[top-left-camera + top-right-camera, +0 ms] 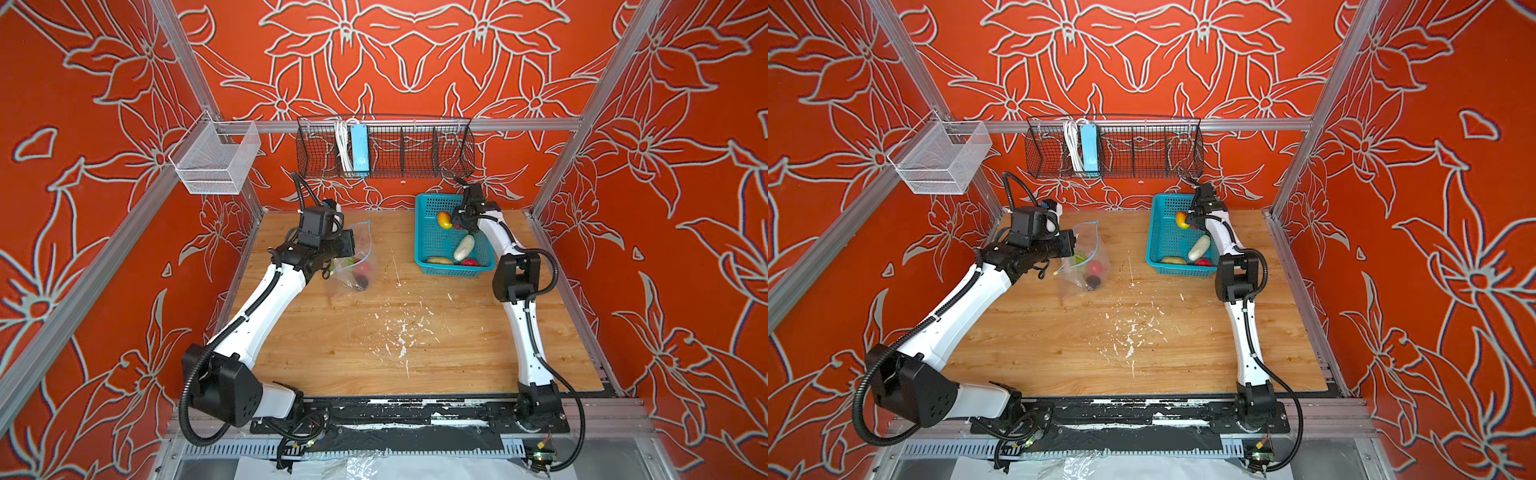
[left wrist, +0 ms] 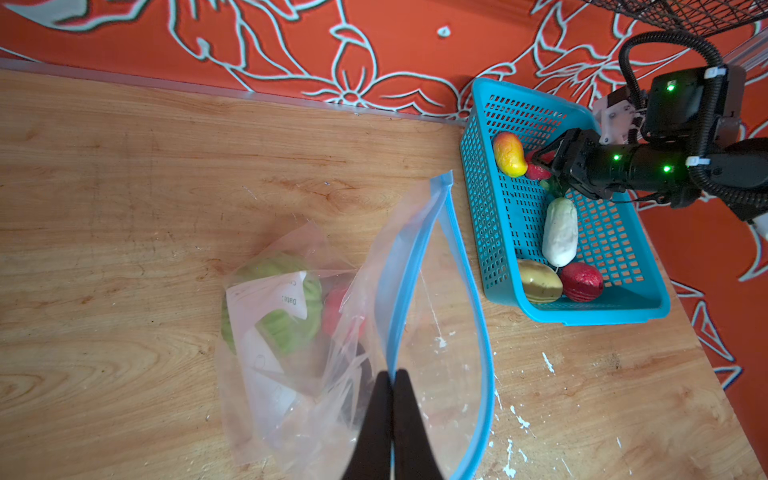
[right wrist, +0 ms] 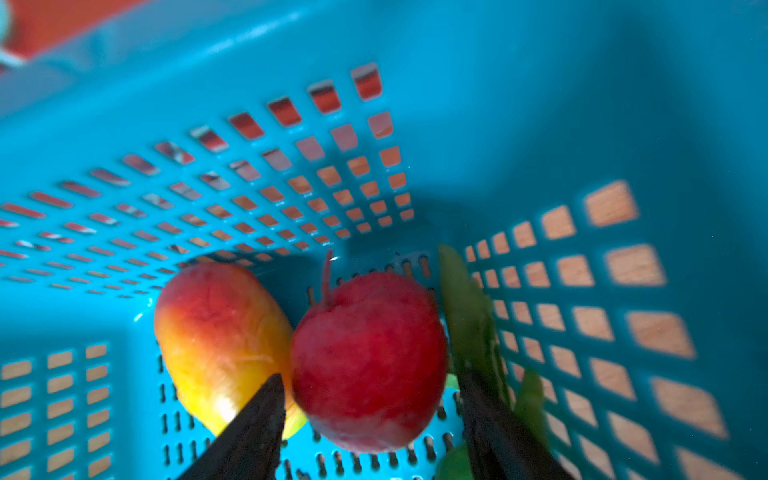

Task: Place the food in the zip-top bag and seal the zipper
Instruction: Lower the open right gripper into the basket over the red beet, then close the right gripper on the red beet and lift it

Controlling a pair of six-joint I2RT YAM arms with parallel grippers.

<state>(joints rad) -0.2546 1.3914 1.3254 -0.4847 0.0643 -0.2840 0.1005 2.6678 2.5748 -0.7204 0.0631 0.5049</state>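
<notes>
Clerk: Item one: clear, thin plastic zip-top bag (image 2: 282, 399), lying on the wooden tabletop (image 1: 332, 353) on the left arm's side.

Checker: Contents?

Clerk: Ribbed green cabbage (image 2: 291, 332), red strawberry (image 2: 336, 307) and dark avocado (image 1: 362, 283), all seen through the film.

Checker: Closure?

Clerk: Thin light-blue zipper (image 2: 478, 291), unsealed. Its two sides bow apart in a loop, and the mouth faces the basket.

Checker: Left gripper (image 2: 392, 376)?

Clerk: Black fingers pressed together, pinching the bag's mouth edge at the blue strip.

Checker: Item two?

Clerk: Teal lattice plastic basket (image 2: 602, 318), at the back right of the tabletop, apart from the bag. It holds an orange-yellow mango (image 2: 509, 153), a long white radish (image 2: 560, 232), a yellow-green fruit (image 2: 539, 281), a dimpled dark-red strawberry (image 2: 582, 281), a smooth red fruit with a stem (image 3: 370, 332) and a green leaf (image 3: 469, 316).

Checker: Right gripper (image 3: 369, 376)?

Clerk: Inside the basket, jaws apart, one finger on either side of the stemmed red fruit. That fruit sits on the basket floor between mango and leaf. Whether the fingers touch it cannot be told.
</notes>
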